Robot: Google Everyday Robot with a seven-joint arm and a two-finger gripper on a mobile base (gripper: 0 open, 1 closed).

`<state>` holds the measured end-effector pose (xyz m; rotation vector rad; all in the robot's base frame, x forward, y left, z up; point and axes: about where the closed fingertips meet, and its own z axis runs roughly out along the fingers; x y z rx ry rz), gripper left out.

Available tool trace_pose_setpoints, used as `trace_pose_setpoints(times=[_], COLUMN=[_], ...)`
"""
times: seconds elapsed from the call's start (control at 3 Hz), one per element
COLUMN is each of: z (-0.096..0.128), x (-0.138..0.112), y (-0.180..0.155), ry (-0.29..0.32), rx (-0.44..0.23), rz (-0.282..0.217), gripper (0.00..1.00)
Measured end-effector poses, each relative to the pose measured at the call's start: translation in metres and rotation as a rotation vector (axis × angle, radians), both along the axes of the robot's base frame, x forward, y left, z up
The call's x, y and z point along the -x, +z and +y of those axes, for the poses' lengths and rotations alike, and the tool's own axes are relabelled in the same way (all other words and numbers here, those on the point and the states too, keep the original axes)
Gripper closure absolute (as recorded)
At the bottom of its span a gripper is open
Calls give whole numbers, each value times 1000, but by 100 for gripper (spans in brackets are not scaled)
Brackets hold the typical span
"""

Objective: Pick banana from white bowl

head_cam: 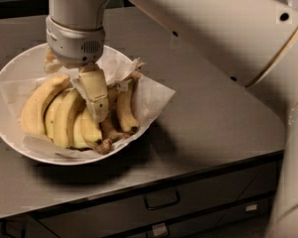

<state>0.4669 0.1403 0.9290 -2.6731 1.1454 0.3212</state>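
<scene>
The banana (39, 105), long, curved and pale yellow, lay inside the white bowl (10, 78) at the 9 o'clock edge of a fanned bunch, its length running from 1 o'clock to 7 o'clock. It rested on crumpled white paper (151, 95), which lined the bowl and spilled over the rim toward 3 o'clock; the lining probably cushioned the fruit and kept it from sliding on the glossy surface. Shorter bananas (124, 108) with brown tips lay beside it, their ends gathered near 6 o'clock of the bowl.

The gripper (92, 95) stood low over the bunch, at about 12 o'clock of the fruit, and pointed downward among the bananas just 3 o'clock of the target. It was open. The steep approach was judged suited to reaching into a shallow dish without striking its rim.

The arm (213, 29) entered from 2 o'clock. The bowl sat on a grey counter (213, 123), above drawers (161, 201) at 6 o'clock.
</scene>
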Motion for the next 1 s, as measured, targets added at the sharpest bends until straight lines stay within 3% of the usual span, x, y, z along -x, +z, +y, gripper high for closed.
trace_pose_setpoints(times=[0.33, 1.0], z=[7, 3], x=[1, -2], y=[3, -12], ry=[-3, -20], rx=[2, 3], rz=[11, 58], gripper=[13, 16])
